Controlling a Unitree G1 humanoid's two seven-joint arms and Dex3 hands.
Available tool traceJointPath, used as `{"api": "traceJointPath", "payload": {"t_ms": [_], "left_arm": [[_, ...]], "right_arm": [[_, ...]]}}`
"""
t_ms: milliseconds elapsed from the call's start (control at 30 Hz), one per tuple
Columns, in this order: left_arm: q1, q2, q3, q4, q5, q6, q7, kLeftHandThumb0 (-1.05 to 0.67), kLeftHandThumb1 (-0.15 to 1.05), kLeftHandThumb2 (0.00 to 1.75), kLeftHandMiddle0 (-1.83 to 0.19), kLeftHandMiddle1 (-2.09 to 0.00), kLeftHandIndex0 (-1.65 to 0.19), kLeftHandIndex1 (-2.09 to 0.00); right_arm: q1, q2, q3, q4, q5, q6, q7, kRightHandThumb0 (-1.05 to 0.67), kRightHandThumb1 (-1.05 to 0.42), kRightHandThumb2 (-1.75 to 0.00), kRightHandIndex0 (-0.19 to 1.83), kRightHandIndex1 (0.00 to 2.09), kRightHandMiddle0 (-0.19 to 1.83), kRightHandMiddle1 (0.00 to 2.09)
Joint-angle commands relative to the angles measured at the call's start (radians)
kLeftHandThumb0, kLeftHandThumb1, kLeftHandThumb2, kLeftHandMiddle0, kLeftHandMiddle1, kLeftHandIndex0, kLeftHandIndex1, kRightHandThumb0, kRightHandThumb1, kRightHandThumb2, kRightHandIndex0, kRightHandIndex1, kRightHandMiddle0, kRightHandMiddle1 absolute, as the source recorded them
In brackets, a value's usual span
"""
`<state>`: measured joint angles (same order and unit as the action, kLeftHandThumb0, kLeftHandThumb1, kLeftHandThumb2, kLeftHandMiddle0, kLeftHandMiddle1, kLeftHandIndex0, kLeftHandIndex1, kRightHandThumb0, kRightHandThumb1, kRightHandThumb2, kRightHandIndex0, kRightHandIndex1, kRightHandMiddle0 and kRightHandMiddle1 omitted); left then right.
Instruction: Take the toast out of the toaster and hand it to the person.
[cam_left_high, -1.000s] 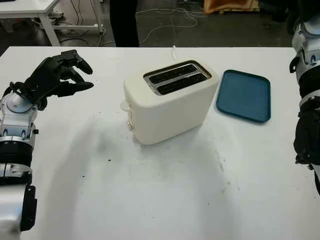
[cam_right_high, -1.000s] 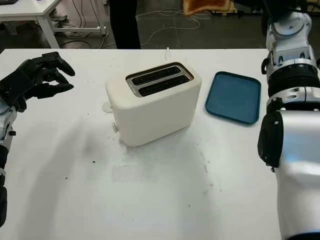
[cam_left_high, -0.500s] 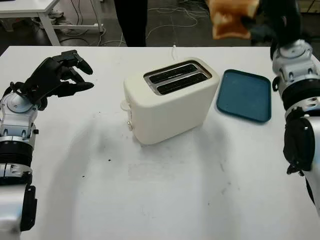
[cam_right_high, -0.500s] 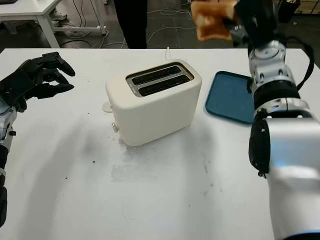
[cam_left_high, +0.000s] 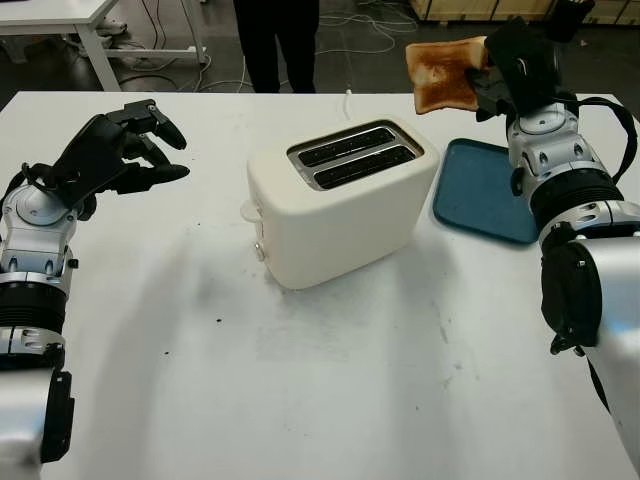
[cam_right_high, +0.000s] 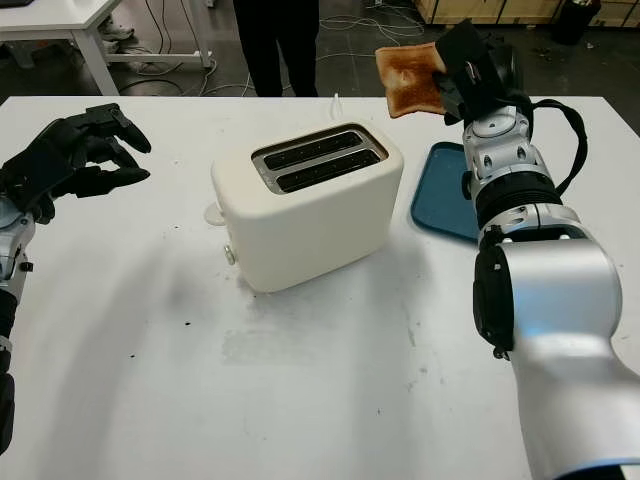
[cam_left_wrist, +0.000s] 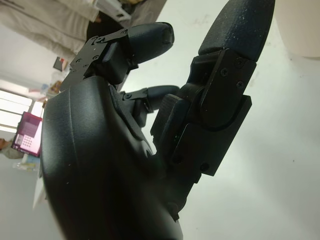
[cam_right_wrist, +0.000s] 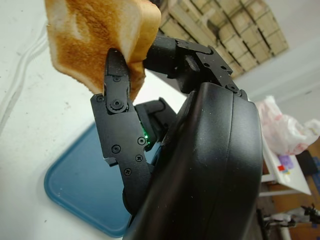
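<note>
Right wrist view puts the toast (cam_right_wrist: 95, 37) right against my right hand (cam_right_wrist: 165, 165): my fingers (cam_right_wrist: 117, 115) are closed on its lower edge, pinching the browned slice so that it stands up above my palm. From my head camera I see that same hand raised at the far right of the table (cam_left_high: 330, 400), holding the slice in the air above the gap between the toaster (cam_left_high: 335, 205) and the blue tray (cam_left_high: 490, 190), out toward the far edge. The toast touches neither of them.

The toaster is cream-coloured and sits near the middle of the white table, turned at an angle, its two dark slots facing up. The tray lies flat just to its right, partly behind my right forearm.

My left hand (cam_left_high: 115, 150) is lifted over the left side of the table, well apart from the toaster. It holds nothing, and its fingers are curled in toward the palm.

Beyond the far edge of the table a person (cam_left_high: 278, 45) in dark trousers stands on the floor, roughly behind the toaster. Cables trail over the floor near them.
</note>
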<state>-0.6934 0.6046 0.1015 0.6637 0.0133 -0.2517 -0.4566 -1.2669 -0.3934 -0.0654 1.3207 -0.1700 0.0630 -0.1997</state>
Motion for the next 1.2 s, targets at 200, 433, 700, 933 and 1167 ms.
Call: {"api": "traceJointPath", "payload": {"t_ms": [200, 433, 700, 933, 1167], "left_arm": [[-0.008, 0.009, 0.001, -0.003, 0.004, 0.003, 0.005, -1.05, 0.84, 0.0, -0.34, -1.62, -0.37, -1.52], [0.001, 0.01, 0.003, -0.022, 0.001, 0.011, 0.007, -1.05, 0.84, 0.0, -0.32, -1.64, -0.36, -1.52], [-0.004, 0.009, 0.004, -0.014, -0.003, 0.008, 0.0, -1.05, 0.84, 0.0, -0.32, -1.63, -0.36, -1.52], [-0.006, 0.011, 0.004, -0.01, -0.003, 0.007, -0.002, -1.05, 0.84, 0.0, -0.32, -1.62, -0.36, -1.52], [-0.004, 0.012, 0.003, -0.018, 0.001, 0.012, 0.002, -1.05, 0.84, 0.0, -0.33, -1.61, -0.37, -1.5]], "right_arm": [[0.015, 0.038, -0.009, 0.01, 0.0, 0.003, -0.033, -0.26, -0.92, -0.28, 0.83, 1.75, 0.23, 1.1], [0.019, 0.047, -0.03, 0.012, 0.019, 0.024, -0.021, -0.32, -0.92, -0.33, 0.9, 1.75, 0.45, 1.74], [0.021, 0.047, -0.022, 0.008, 0.003, -0.004, 0.01, -0.3, -0.92, -0.33, 0.88, 1.75, 0.39, 1.73], [0.018, 0.041, -0.009, 0.009, -0.005, -0.009, 0.015, -0.32, -0.92, -0.33, 0.95, 1.75, 0.58, 1.75], [0.02, 0.04, -0.012, 0.008, -0.001, -0.005, 0.022, -0.29, -0.92, -0.33, 0.91, 1.75, 0.52, 1.75]]}}
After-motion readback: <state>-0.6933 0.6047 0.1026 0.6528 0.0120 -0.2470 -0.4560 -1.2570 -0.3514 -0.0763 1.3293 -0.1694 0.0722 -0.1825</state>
